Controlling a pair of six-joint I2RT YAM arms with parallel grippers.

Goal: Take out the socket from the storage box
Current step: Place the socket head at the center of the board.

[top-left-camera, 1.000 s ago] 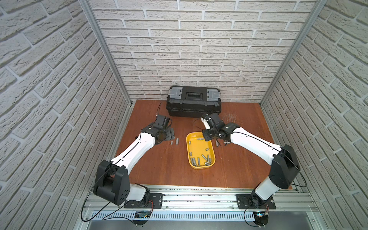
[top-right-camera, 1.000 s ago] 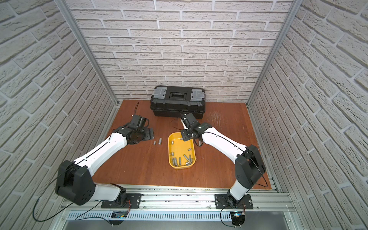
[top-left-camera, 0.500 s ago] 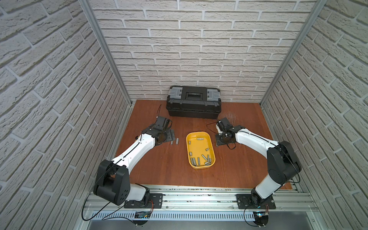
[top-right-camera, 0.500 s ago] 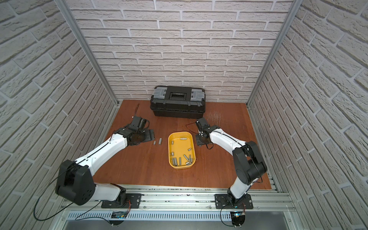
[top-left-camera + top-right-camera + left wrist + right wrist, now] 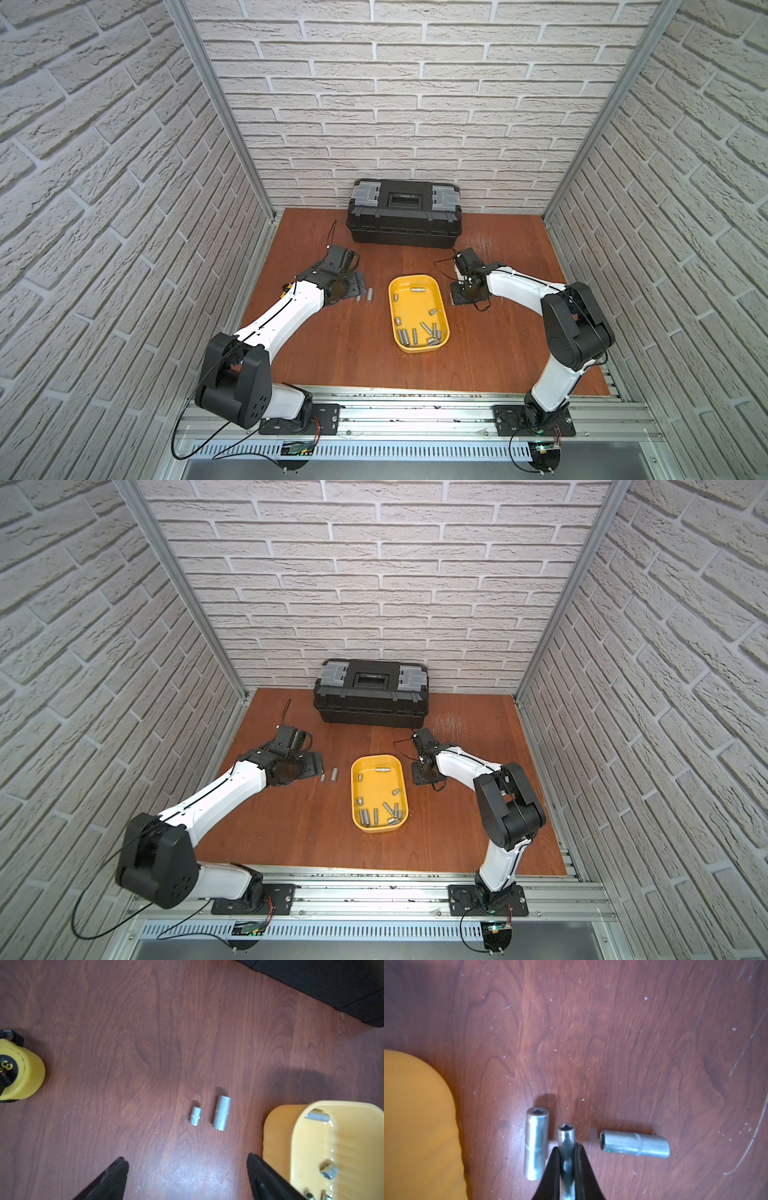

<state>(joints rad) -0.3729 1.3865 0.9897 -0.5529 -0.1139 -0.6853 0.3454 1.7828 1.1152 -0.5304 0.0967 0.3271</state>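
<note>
Since a second ago the right arm has swung off the tray's far end and come down on the desk (image 5: 340,345) just beside it, while the left arm has kept its place. Nearest the rail (image 5: 415,411), the tray (image 5: 413,309) holds a huddle of sockets (image 5: 415,334) at its near end and a few scattered farther up. Beyond, to the tray's right, the right fingers (image 5: 550,1169) are pinched tight on a slim socket (image 5: 566,1136). Its hex mouth pokes out ahead, low between two others (image 5: 536,1142) lying on the desk; whether it touches the wood I cannot tell. Across the tray the left fingers (image 5: 112,1178) stand wide and empty near two more (image 5: 221,1113), with a tape measure (image 5: 18,1072) off to the side. At the back sits the toolbox (image 5: 405,218). I'd judge the socket hard steel, light but slick and ready to roll, so a squeeze across the barrel near mid-length suits it, and it wants laying flat before release.
</note>
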